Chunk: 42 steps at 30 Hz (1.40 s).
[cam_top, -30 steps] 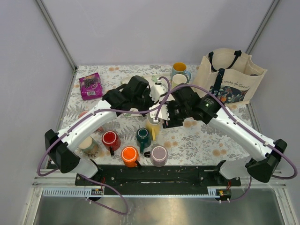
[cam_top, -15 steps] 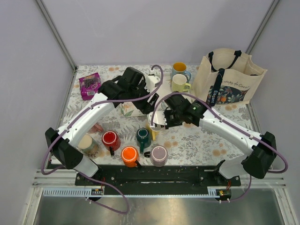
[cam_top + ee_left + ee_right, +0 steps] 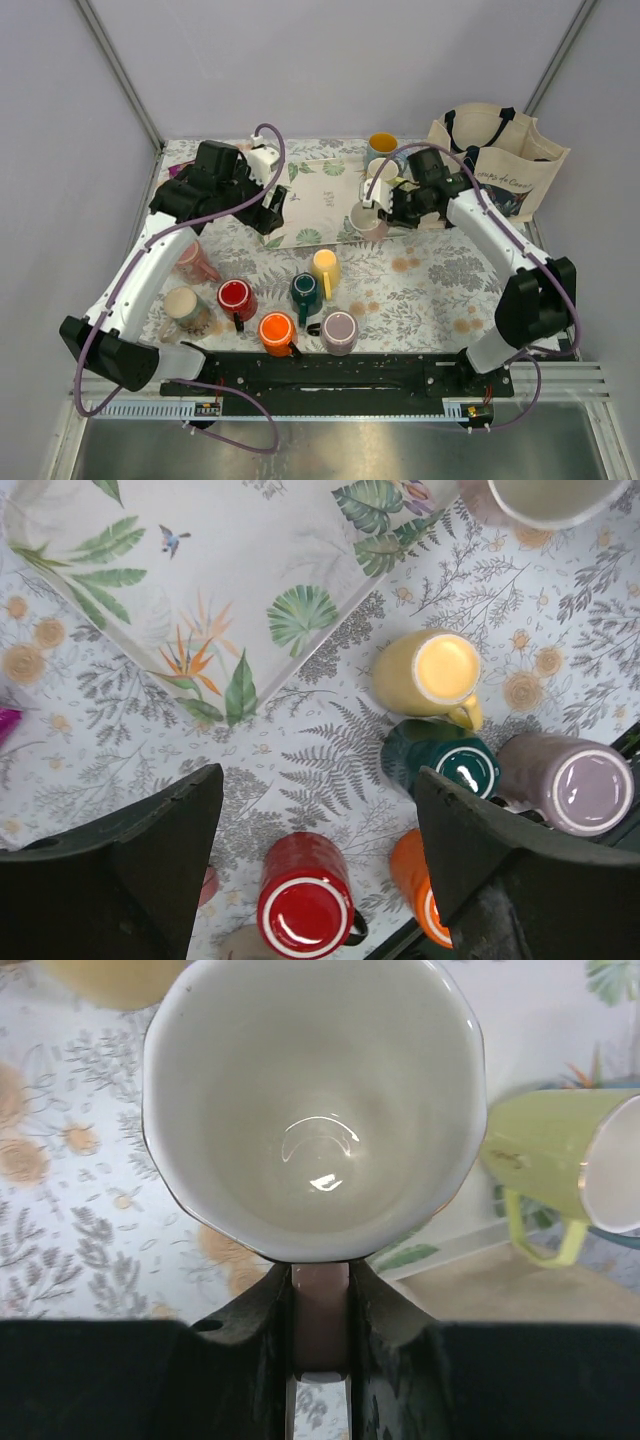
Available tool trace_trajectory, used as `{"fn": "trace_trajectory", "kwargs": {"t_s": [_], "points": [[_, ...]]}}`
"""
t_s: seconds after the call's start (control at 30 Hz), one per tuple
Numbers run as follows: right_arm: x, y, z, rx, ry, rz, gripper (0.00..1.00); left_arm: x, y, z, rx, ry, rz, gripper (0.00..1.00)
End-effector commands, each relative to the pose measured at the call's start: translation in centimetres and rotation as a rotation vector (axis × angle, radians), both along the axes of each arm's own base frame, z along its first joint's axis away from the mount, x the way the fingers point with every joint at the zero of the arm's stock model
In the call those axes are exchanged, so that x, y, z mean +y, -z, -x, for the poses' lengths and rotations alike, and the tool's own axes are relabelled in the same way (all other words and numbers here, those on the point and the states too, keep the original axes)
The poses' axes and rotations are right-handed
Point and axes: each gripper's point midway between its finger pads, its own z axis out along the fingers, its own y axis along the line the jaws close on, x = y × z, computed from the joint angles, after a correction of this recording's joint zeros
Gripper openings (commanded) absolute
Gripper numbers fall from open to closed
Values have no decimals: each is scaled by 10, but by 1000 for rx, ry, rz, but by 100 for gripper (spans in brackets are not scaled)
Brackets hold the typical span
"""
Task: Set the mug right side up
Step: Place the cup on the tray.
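Here, the right gripper point(image 3: 388, 213) is in the upper right of the top view, closed tight on the handle of the mug point(image 3: 370, 220), the dusty pink one with a white inside. Its mouth looks up, so the mug is right side up, at the lower right corner of the flowered tray point(image 3: 320, 190). If its bottom touches the tray or hangs a little over it, I cannot tell. In the right wrist view the 2 fingers point(image 3: 255, 1330) press the pink handle from both sides. A lime-green mug point(image 3: 545, 1155) is just beside it, and the tote bag point(image 3: 495, 170) is behind the arm.

The left gripper point(image 3: 272, 213) is in the upper left, near the left edge of the tray, its jaws wide apart and holding nothing. Under it, in the left wrist view, I see the yellow mug point(image 3: 425, 673), the dark green mug point(image 3: 440, 765), the red mug point(image 3: 305, 905) and the mauve-grey mug point(image 3: 570, 780), all on the patterned table point(image 3: 320, 750). Another pink mug point(image 3: 195, 262) sits at the left side, well apart from both grippers.
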Motion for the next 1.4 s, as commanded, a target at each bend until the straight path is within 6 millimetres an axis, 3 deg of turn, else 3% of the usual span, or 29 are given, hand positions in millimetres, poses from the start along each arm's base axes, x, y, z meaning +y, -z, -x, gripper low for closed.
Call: {"fn": "trace_trajectory", "kwargs": {"t_s": [0.0,0.17,0.5,1.03,1.2,1.37], "points": [[13,-33,-45,-109,-101,-133,0,8,-23,-4,-159,68,-62,80],[12,-16,-78,-76,-106,-145,0,11,-20,3,-150,80,-74,80],[-1,11,-120,-97,-52,-132,0,15,-18,13,-150,107,-88,80],[-32,47,-115,30,-27,-89,1,10,-9,15,-97,106,-69,79],[-43,62,-117,53,-3,-36,21,6,-9,15,-86,114,-57,79],[-51,65,-118,59,20,-26,31,6,-11,12,-88,113,-55,79]]}}
